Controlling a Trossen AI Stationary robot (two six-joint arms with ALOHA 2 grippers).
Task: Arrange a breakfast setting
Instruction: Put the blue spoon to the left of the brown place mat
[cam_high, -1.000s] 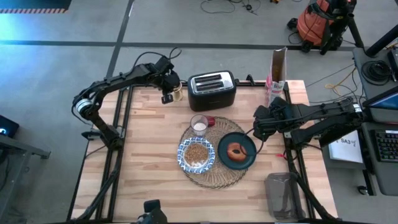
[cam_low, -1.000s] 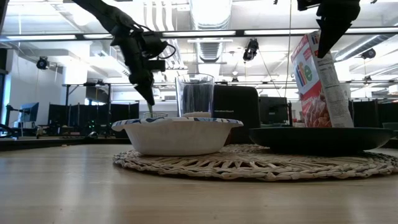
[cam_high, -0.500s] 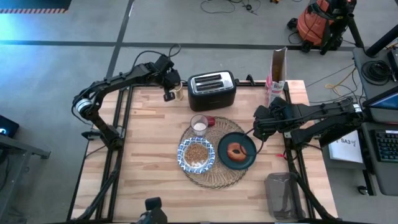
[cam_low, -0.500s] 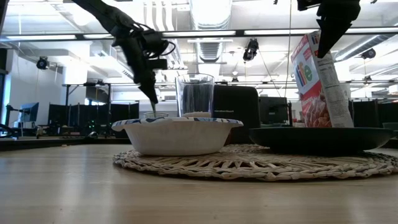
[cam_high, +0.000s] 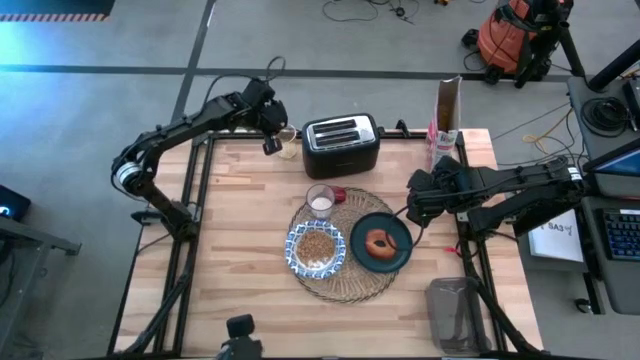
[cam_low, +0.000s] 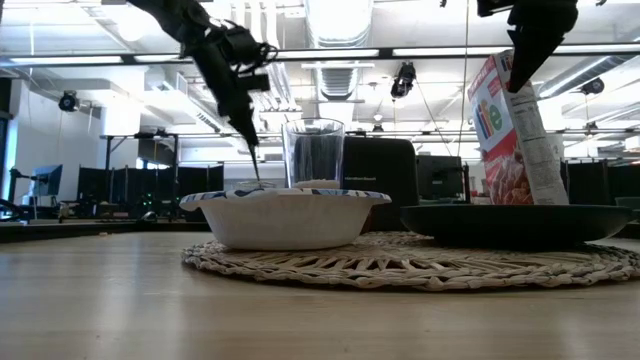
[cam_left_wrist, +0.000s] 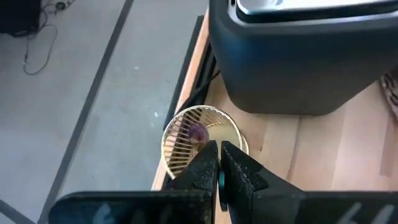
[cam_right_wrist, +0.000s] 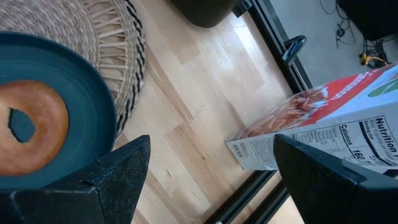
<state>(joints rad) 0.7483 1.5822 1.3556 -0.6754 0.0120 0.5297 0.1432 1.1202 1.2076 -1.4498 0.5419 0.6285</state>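
Observation:
The round woven placemat (cam_high: 345, 283) lies mid-table. On it stand the blue-and-white bowl (cam_high: 316, 250), filled with cereal, the dark teal plate (cam_high: 398, 252) with the brown ring pastry (cam_high: 380, 243) lying on it, and the small clear glass (cam_high: 320, 200). My left gripper (cam_high: 272, 142) is shut at the table's far edge, left of the black toaster (cam_high: 340, 145). It hangs over a small round gold-ribbed cup (cam_left_wrist: 200, 138). My right gripper (cam_right_wrist: 205, 180) is open and empty, right of the plate and above the table (cam_high: 250, 230). My left gripper points down with its shut fingertips (cam_left_wrist: 208, 163) over the near rim (cam_left_wrist: 180, 163) of the small gold-ribbed cup. I cannot tell whether they touch it. The cup stands on the table at its far edge.
A cereal box (cam_high: 447, 118) stands at the far right corner, and it also shows in the right wrist view (cam_right_wrist: 323, 124). A small red thing (cam_high: 340, 194) lies beside the glass. A grey container (cam_high: 455, 315) sits at the near right. Bare wood lies on the table's left half.
My left gripper has gone toward the table's far edge and a little up, closing fully and still pointing down. My right arm has kept still.

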